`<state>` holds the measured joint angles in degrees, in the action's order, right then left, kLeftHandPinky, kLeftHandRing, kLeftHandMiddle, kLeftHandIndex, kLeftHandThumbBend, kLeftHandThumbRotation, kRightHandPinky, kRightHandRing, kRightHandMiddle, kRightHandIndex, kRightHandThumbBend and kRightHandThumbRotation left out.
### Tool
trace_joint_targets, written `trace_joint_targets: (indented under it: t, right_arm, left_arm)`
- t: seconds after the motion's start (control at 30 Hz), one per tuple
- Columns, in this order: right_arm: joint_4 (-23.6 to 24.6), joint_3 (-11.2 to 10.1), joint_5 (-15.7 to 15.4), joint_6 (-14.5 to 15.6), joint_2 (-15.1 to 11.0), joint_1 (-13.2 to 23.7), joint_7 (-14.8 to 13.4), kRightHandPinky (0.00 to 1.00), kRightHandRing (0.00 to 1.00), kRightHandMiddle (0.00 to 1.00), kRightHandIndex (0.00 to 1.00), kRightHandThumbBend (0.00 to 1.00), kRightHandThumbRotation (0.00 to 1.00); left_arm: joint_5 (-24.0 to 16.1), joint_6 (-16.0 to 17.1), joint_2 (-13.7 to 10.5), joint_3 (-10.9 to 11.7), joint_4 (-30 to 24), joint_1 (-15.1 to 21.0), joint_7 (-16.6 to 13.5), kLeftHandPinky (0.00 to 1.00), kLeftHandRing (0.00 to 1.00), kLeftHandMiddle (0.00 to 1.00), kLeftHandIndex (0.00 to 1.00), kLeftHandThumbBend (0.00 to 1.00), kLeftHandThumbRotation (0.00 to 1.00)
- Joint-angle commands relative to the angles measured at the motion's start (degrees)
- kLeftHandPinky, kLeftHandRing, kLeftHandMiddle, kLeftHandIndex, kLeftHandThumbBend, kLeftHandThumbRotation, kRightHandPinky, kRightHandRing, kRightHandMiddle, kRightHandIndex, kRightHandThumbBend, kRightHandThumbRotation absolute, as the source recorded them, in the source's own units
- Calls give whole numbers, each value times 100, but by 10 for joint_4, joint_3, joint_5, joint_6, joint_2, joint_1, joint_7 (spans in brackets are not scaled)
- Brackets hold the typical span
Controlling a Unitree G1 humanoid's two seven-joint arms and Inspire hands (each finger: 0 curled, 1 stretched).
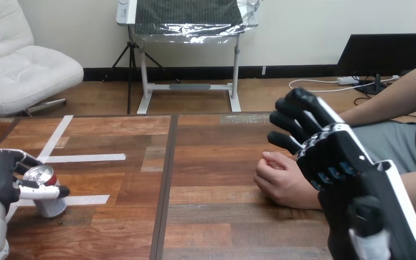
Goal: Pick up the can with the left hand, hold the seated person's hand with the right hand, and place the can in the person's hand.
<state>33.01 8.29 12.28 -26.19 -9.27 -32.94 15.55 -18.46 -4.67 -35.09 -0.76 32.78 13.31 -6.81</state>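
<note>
On the wooden table [216,216] in front of me, dark brown planks run side to side, with a straight seam [165,179] dividing the top into a left and a right part. Several strips of white tape [81,158] lie flat on the left part. At the lower left, my left hand [0,181] is wrapped round the can [39,175]: its fingers curl behind the can and its thumb crosses the front. The can is upright, silver with some red at its top, and it sits near the table's left edge, partly over a tape strip. I cannot tell whether its base rests on the wood or is just clear of it. On the right part of the table, the person's hand [279,181] rests on the wood in a loose fist, well apart from the can. My right hand [330,154] is raised just beside and above it, with its palm toward the camera. Its fingers are spread and only slightly bent, closed on nothing. This hand and its arm cover the person's wrist, so I cannot make out whether the two are touching.
</note>
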Motion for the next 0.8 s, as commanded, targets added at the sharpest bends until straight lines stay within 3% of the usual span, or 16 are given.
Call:
trace_joint_targets:
  t: [0.0, 0.13, 0.37, 0.6, 0.77]
  right_arm:
    - [-21, -31, -42, 8, 0, 62, -17, 88, 90, 89, 90, 94, 82]
    - [-38, -51, -81, 18, -5, 88, -31, 88, 91, 89, 90, 98, 85]
    - [-83, -78, -105, 26, -20, 143, -34, 92, 93, 92, 92, 98, 84]
    - [-133, -108, -136, 24, -52, 198, -32, 94, 95, 95, 96, 93, 84]
    - [-160, -123, -140, 26, -72, 229, -28, 93, 95, 95, 97, 92, 82]
  left_arm:
    - [9, -1, -2, 21, -88, 21, 7, 29, 35, 40, 47, 82, 0]
    - [19, -12, 2, 30, -118, 17, 21, 29, 35, 39, 47, 81, 0]
    - [25, -27, 5, 37, -170, 9, 37, 30, 35, 40, 46, 81, 0]
    - [26, -50, 4, 40, -235, 1, 55, 29, 34, 39, 46, 82, 0]
    - [33, -59, 5, 44, -266, -2, 70, 29, 34, 39, 45, 81, 0]
